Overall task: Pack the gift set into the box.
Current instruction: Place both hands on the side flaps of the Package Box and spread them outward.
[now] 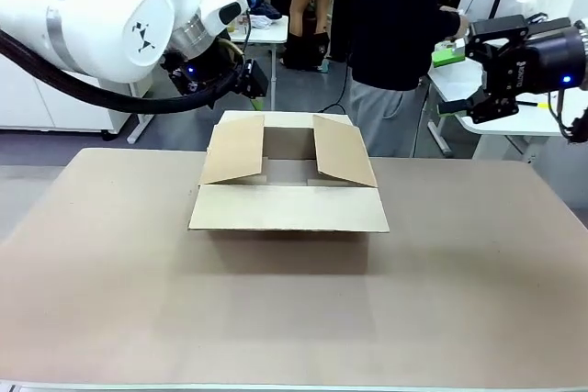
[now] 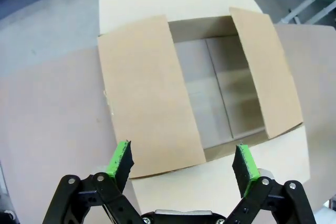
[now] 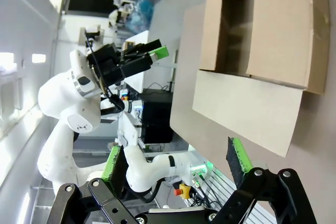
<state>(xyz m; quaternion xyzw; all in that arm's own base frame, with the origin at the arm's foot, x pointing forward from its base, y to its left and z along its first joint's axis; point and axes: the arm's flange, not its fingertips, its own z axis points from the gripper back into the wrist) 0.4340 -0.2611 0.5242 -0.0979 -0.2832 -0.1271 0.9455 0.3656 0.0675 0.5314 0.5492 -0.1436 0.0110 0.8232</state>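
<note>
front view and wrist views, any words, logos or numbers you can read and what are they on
Right gripper: white print on its black body, likely a brand name, too small and blurred to read.
Left arm: a small black geometric mark on the white shell, a logo and not letters.
Box: plain brown cardboard, no print on any flap or on the inside seen from the left wrist view.
Nothing else readable in any view.

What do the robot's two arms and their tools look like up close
Both arms are glossy white with rounded joints; the left arm carries a black cable and a small black mark. Each tool is black with bright green pads: the left tool and the right tool. The right tool shows a blue light in the front view.
</note>
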